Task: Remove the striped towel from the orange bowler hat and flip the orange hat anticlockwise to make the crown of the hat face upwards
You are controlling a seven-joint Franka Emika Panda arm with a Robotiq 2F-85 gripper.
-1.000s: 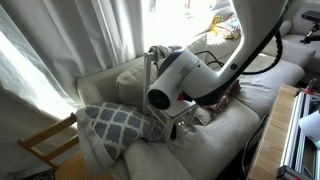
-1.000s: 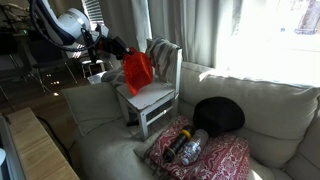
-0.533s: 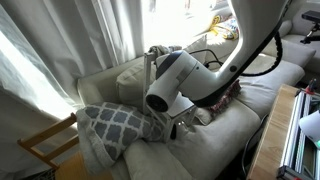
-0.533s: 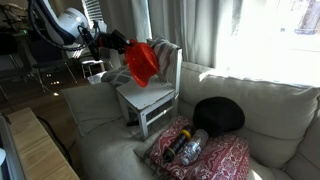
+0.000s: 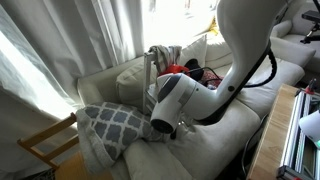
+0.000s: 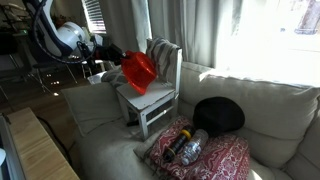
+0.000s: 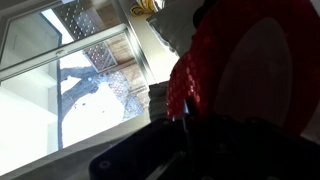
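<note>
The orange hat point(image 6: 139, 71) hangs in the air over the seat of a small white chair point(image 6: 150, 103), held by its rim. My gripper point(image 6: 110, 53) is shut on it from the side. In the wrist view the hat point(image 7: 232, 70) fills the right half, and my gripper point(image 7: 186, 126) is dark and pinches its edge. The striped towel point(image 6: 160, 52) is draped over the chair's backrest, apart from the hat. It also shows in an exterior view point(image 5: 166, 54), with a bit of the hat point(image 5: 189, 68) behind my arm.
The chair stands on a pale sofa point(image 6: 260, 110). A black round object point(image 6: 219, 115), a red patterned pillow point(image 6: 215, 158) and a clear plastic bottle point(image 6: 190, 148) lie beside it. A grey lattice cushion point(image 5: 115, 122) and a wooden chair point(image 5: 48, 146) are near the sofa's end.
My arm has swung down and turned. The hat rose and tilted half a second ago and now hangs lower again over the chair seat, still in my grip.
</note>
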